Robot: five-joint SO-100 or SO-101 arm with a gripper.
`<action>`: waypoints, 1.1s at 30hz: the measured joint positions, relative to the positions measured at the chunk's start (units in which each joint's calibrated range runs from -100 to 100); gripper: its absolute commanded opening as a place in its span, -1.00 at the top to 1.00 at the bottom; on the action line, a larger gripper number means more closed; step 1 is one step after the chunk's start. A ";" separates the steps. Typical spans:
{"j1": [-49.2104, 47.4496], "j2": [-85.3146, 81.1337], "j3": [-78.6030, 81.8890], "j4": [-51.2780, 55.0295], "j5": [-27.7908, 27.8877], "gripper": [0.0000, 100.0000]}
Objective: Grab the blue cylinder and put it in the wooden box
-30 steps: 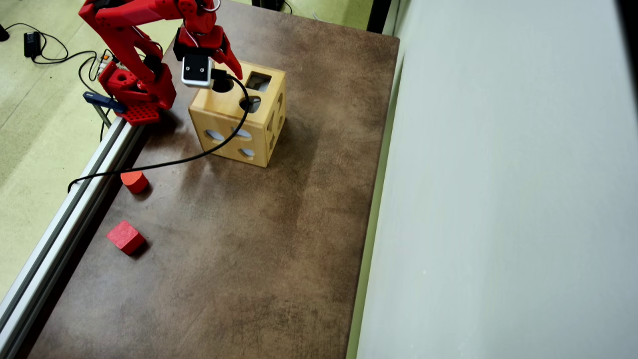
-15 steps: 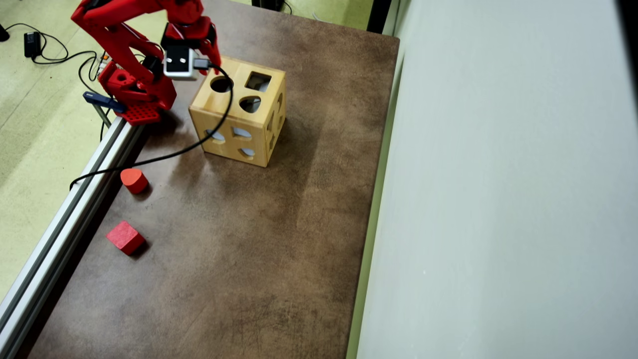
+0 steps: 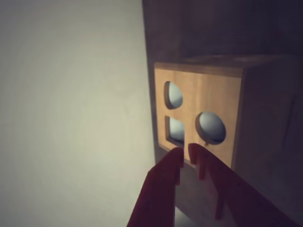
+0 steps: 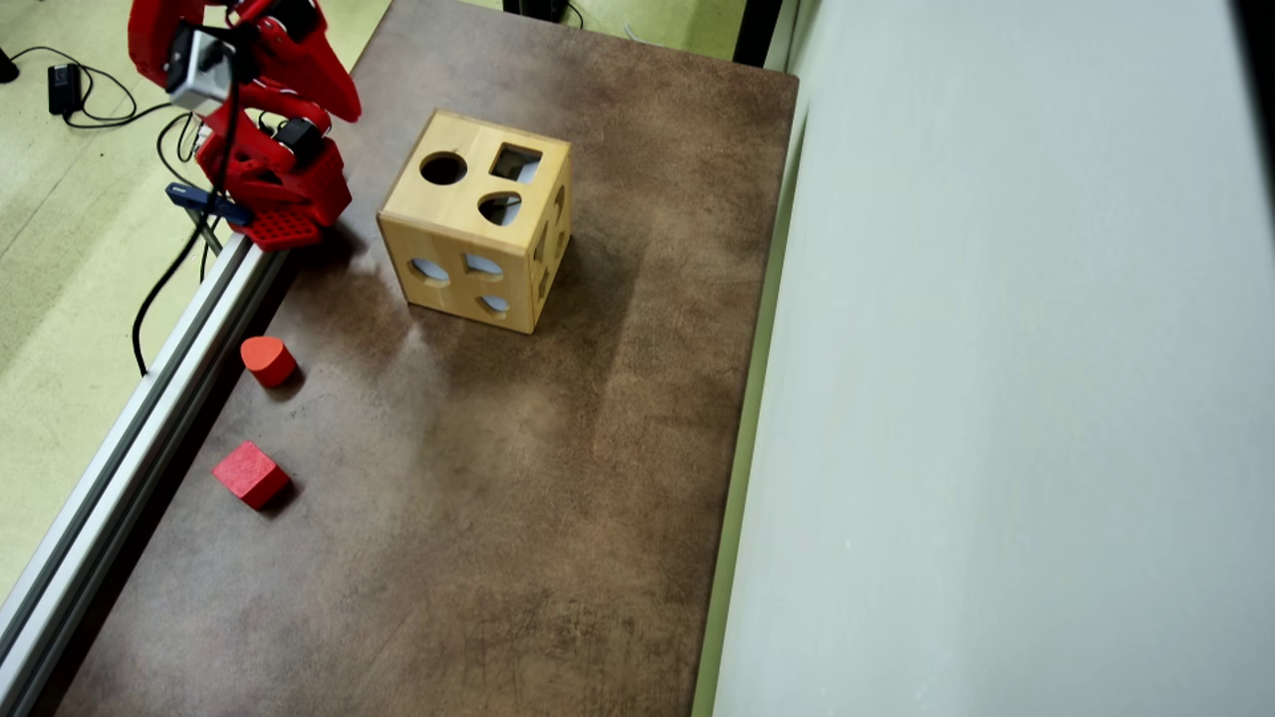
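The wooden box (image 4: pixel 453 214) stands near the far end of the brown table, a little left of centre, with a round, a square and a rounded hole in its top face. The blue cylinder is out of view in both views. My red gripper (image 4: pixel 344 105) hangs folded back over the arm's base, to the left of the box and clear of it. In the wrist view the box (image 3: pixel 208 92) fills the right half, and the gripper (image 3: pixel 186 152) points at it. The fingertips nearly touch and nothing sits between them.
A red rounded block (image 4: pixel 267 358) and a red cube (image 4: pixel 249 473) lie near the table's left edge. An aluminium rail (image 4: pixel 149 398) runs along that edge. A pale wall (image 4: pixel 996 398) borders the right side. The camera cable (image 4: pixel 169 269) hangs off the left.
The arm has pulled back from above the box's round hole to the upper left, over its base. The cable has swung off the box. The box and red blocks have not moved.
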 measured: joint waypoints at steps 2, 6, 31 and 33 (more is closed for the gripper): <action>0.00 -3.31 0.00 0.00 0.00 0.95; 0.00 -7.80 -0.09 0.00 -0.20 0.95; -8.48 -20.08 3.43 0.00 -3.52 0.95; -8.19 -20.08 3.43 0.00 -3.52 0.95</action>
